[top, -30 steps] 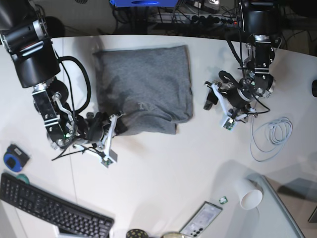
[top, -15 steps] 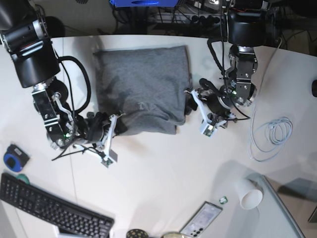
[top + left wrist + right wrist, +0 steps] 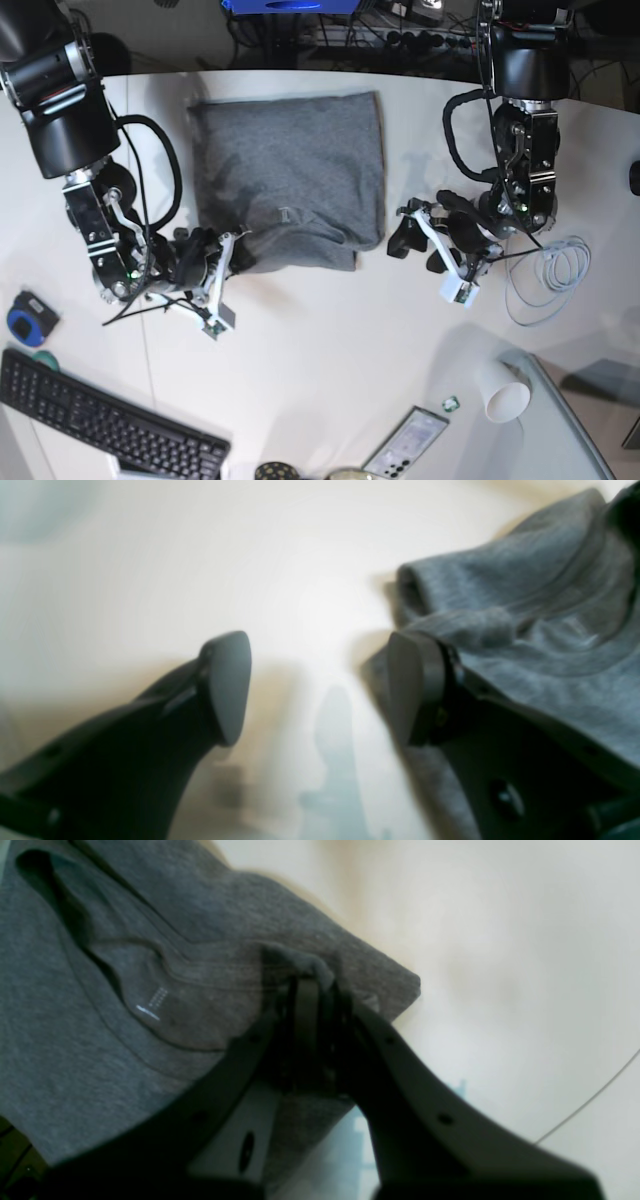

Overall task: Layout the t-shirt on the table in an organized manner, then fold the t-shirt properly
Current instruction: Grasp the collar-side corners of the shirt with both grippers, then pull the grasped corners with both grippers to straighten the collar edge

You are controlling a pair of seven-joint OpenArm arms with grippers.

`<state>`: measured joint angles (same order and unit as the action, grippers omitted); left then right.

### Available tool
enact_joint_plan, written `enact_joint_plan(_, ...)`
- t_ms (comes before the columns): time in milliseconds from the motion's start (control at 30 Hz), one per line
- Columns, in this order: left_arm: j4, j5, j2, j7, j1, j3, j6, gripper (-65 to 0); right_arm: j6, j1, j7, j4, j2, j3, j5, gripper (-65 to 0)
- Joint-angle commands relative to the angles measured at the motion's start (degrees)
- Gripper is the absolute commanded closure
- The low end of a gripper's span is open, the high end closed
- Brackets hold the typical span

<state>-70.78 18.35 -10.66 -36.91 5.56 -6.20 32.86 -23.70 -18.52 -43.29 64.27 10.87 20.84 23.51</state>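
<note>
The heather-grey t-shirt (image 3: 290, 175) lies folded into a rectangle on the white table (image 3: 330, 330). My right gripper (image 3: 233, 252) is at the shirt's near-left corner. In the right wrist view this gripper (image 3: 306, 990) is shut on a bunched fold of the t-shirt (image 3: 100, 950) beside the neck, where the printed label (image 3: 150, 1005) shows. My left gripper (image 3: 415, 248) is open just off the shirt's near-right corner. In the left wrist view the gripper (image 3: 320, 690) holds nothing, and its right finger (image 3: 415, 685) is just off the edge of the t-shirt (image 3: 530, 630).
A coiled white cable (image 3: 548, 275) lies right of the left arm. A paper cup (image 3: 505, 392), a phone (image 3: 408, 442) and a grey-glass panel (image 3: 565, 435) are at the near right. A keyboard (image 3: 100, 420) and a blue tape measure (image 3: 25, 320) are at the near left.
My left gripper swung in from the right to the shirt's right edge, then shifted nearer, to the near-right corner, staying open. The right gripper has not moved and stays shut on the shirt.
</note>
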Motion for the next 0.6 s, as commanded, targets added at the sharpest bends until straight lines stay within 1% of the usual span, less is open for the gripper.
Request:
enact_joint_plan(0, 0.9, 2.2, -0.4, 1.1, 1.6, -0.1, 0.1, -42.0, -0.4, -1.7, 0.9, 1.0, 0.2, -0.4, 0.4, -3.6)
enact_joint_plan(100, 5.6, 4.4, 0.3, 1.6, 3.8, 2.7, 0.1, -42.0, -0.4, -1.7, 0.8, 1.0, 0.2, -0.4, 0.4, -3.6)
enact_joint_plan(233, 9.1, 4.3, 0.8, 6.4, 4.6, 7.8, 0.1, -42.0, -0.4, -1.7, 0.8, 1.0, 0.1, -0.4, 0.4, -3.6)
enact_joint_plan(333, 12.5, 4.3, 0.9, 7.8, 6.0, 11.3, 0.1, -41.3, -0.4, -1.7, 0.8, 1.1, 0.1, -0.4, 0.4, -3.6)
enact_joint_plan(433, 16.4, 4.1, 0.9, 8.2, 6.6, 11.7, -0.1, -41.0, -0.4, -1.7, 0.8, 1.1, 0.2, -0.4, 0.4, -3.6)
enact_joint_plan(467, 16.6, 4.1, 0.9, 9.2, 6.6, 11.8, -0.1, -40.2, -0.4, -1.7, 0.8, 1.1, 0.2, -0.4, 0.4, -3.6)
enact_joint_plan(500, 16.7, 4.1, 0.9, 10.2, 6.5, 11.8, -0.2, -37.7, -0.3, -1.7, 0.8, 1.1, 0.2, -0.4, 0.4, -3.6)
enact_joint_plan(533, 16.7, 4.1, 0.9, 10.9, 6.4, 11.8, -0.2, -33.6, -0.3, -1.7, 0.8, 1.1, 0.2, -0.4, 0.4, -3.6)
enact_joint_plan(567, 16.7, 4.1, 0.8, 11.2, 6.3, 11.8, -0.2, -27.3, -0.3, -1.7, 0.8, 1.1, 0.2, -0.4, 0.4, -3.6)
